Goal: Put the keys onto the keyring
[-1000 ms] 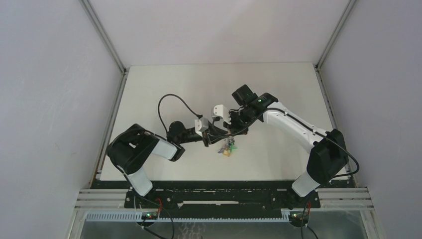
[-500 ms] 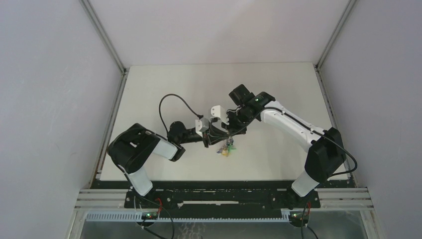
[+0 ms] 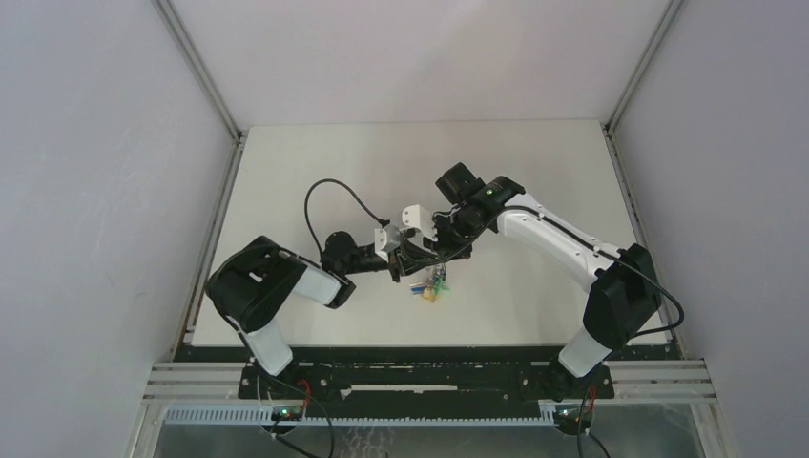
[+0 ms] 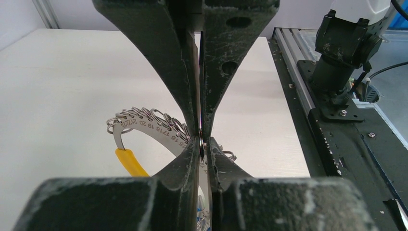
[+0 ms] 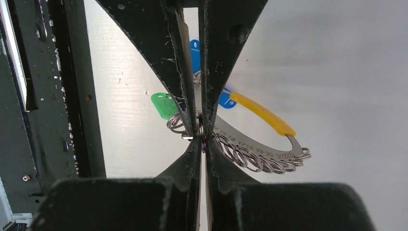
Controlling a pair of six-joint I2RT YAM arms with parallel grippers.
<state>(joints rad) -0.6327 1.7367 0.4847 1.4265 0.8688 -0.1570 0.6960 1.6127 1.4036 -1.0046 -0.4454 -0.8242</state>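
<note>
The keyring is a silvery numbered band strung with small split rings, with a yellow sleeve. In the top view it hangs over the table between both arms, tags dangling. My left gripper is shut on the band's thin edge. From the other side my right gripper is shut on the keyring where the small rings begin. A green tag and a blue tag hang behind it. The keys are hidden; no loose black-headed key shows.
The white table lies below the two wrists. A black rail with the arm bases runs along the near edge, and the right arm's base shows in the left wrist view. Grey walls stand round the table.
The left jaws have narrowed onto the keyring's band. The right wrist and the hanging bunch have shifted slightly left.
</note>
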